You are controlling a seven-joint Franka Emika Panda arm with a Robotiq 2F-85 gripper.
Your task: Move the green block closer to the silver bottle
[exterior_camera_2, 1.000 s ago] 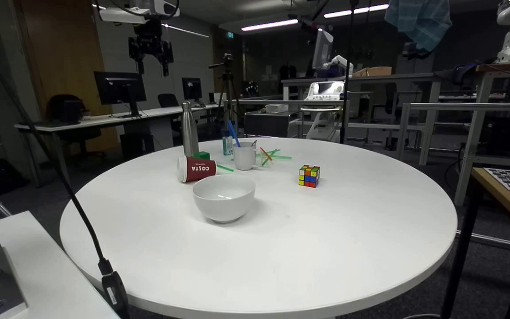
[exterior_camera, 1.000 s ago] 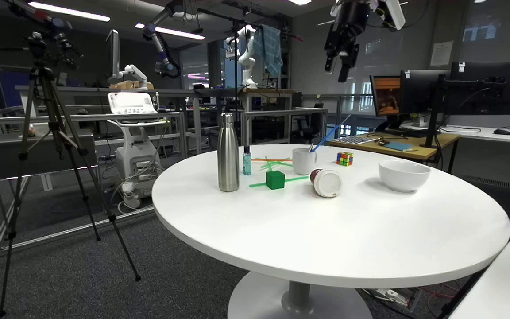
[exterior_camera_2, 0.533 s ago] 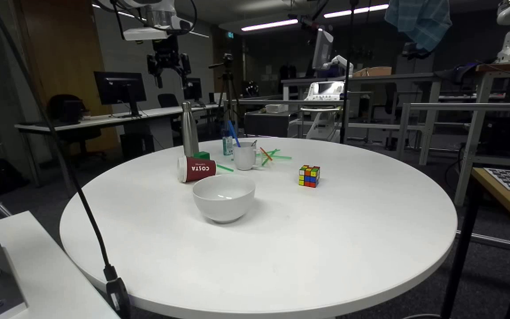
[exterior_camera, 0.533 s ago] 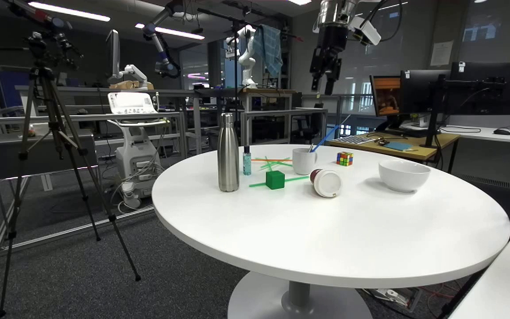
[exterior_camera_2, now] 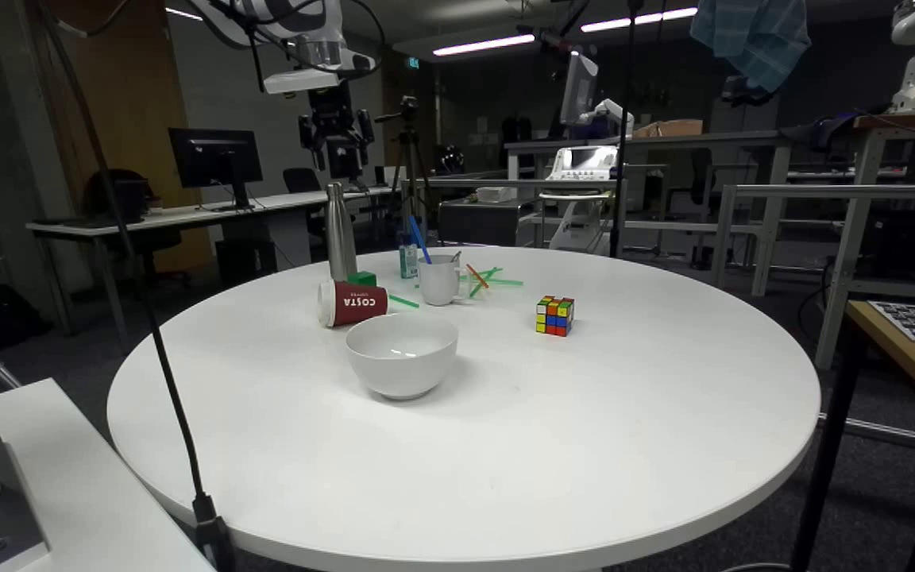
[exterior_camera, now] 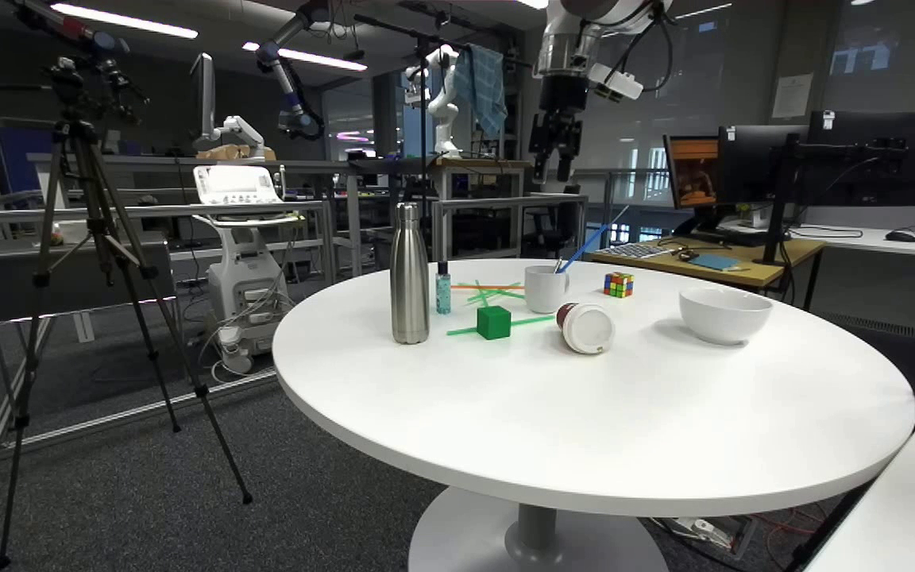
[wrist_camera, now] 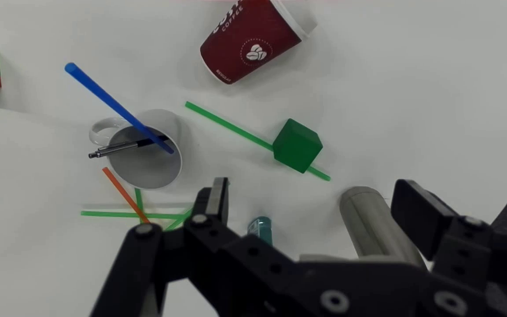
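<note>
Franka arm (exterior_camera: pixel 565 59) swings lower – jaws wide apart, empty – apparently to shift green cube (wrist_camera: pixel 297 145) nearer silver bottle (exterior_camera: pixel 410 280)

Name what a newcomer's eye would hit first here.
Probably the tall silver bottle, upright towards the left of the white table in an exterior view. Next, the green block between it and the tipped-over red cup. Then the open black gripper, hanging above the table.

Ceiling lights (exterior_camera_2: pixel 484 45) glare white, surrounding shadows soft and faint.
</note>
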